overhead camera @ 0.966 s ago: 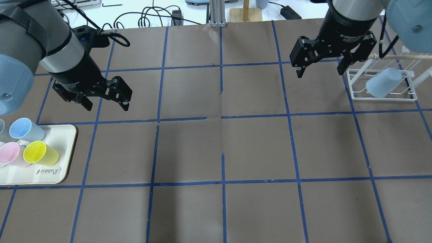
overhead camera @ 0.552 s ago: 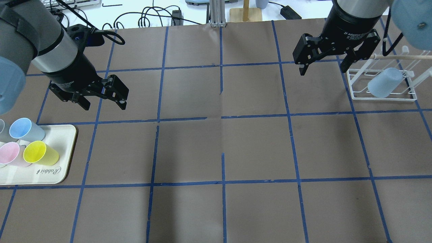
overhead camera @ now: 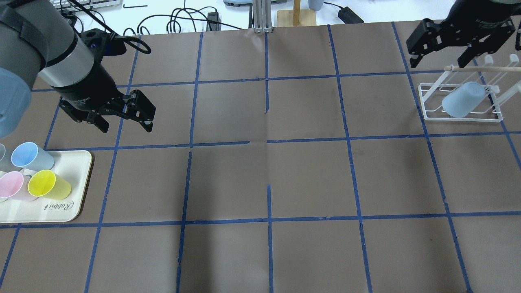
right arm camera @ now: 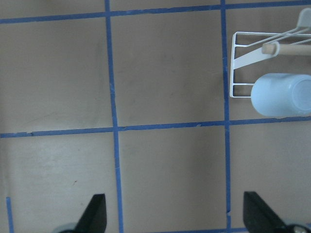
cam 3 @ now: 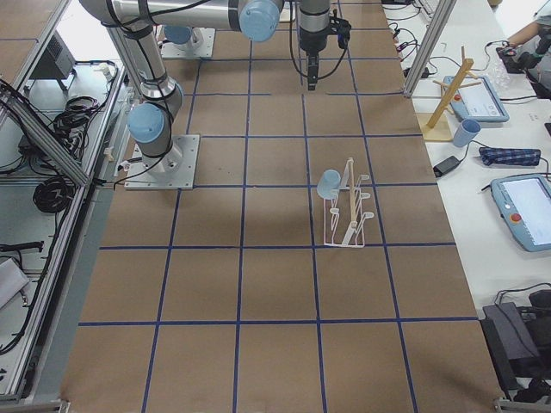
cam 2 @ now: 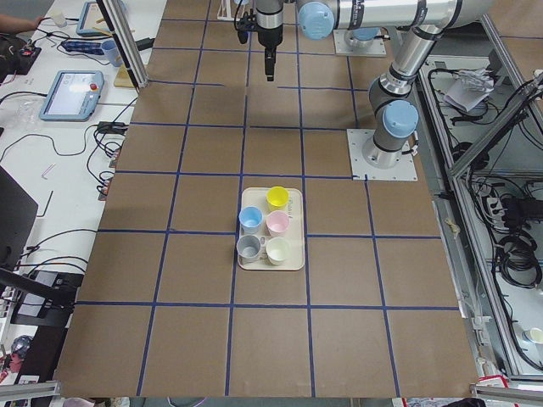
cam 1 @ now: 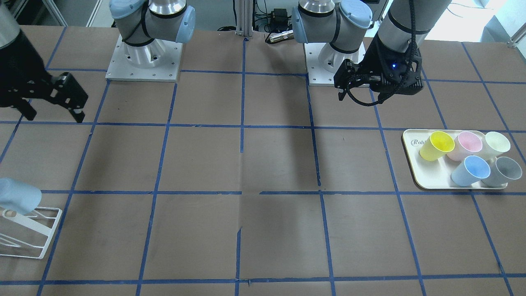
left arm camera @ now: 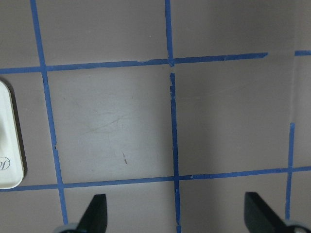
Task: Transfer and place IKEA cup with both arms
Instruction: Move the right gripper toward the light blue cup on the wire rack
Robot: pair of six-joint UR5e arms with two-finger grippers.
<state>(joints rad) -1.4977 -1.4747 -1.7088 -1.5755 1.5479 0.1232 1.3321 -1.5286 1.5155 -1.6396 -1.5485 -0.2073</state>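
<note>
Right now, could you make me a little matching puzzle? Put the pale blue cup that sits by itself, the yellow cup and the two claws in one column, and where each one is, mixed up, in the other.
Things
1. pale blue cup
2. yellow cup
3. left claw
4. right claw

Places
A. open, in the air near the cream tray
B. resting tilted on the white wire rack
C. open, in the air near that rack
D. standing mouth up on the cream tray

Pairs: 1-B, 2-D, 3-A, 4-C
</note>
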